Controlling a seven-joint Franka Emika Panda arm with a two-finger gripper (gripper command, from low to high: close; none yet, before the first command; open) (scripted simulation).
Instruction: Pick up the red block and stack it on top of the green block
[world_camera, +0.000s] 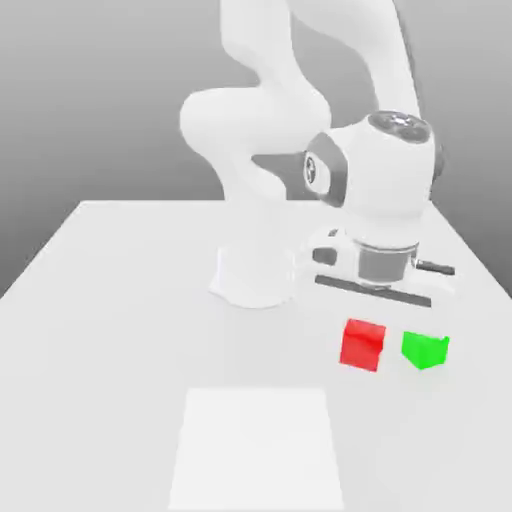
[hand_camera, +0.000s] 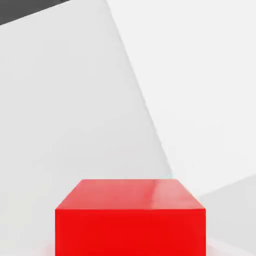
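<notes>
Red block under the gripper, green block waiting beside it

At the lower centre of the exterior view lies a flat, pale rectangular panel (world_camera: 256, 450), more a sheet than a vessel; the blocks are solid cubes, so nothing here calls for filling or emptying. Beyond it, right of centre and below the middle, is the small matte red cube (world_camera: 361, 347), beneath the white two-finger gripper (world_camera: 365, 318). Whether it is clear of the pale tabletop (world_camera: 100, 350) I cannot tell. The small matte green cube (world_camera: 425, 352) sits near it, farther toward the exterior view's right. Behind stands the white robot arm (world_camera: 256, 275).

The step in hand looks like grasping, then lifting and carrying. Best raise the red cube straight up, well above the green one's top, before moving across; a low path could knock the target. Then square the faces, centre it, lower gently and release only once it bears evenly.
</notes>
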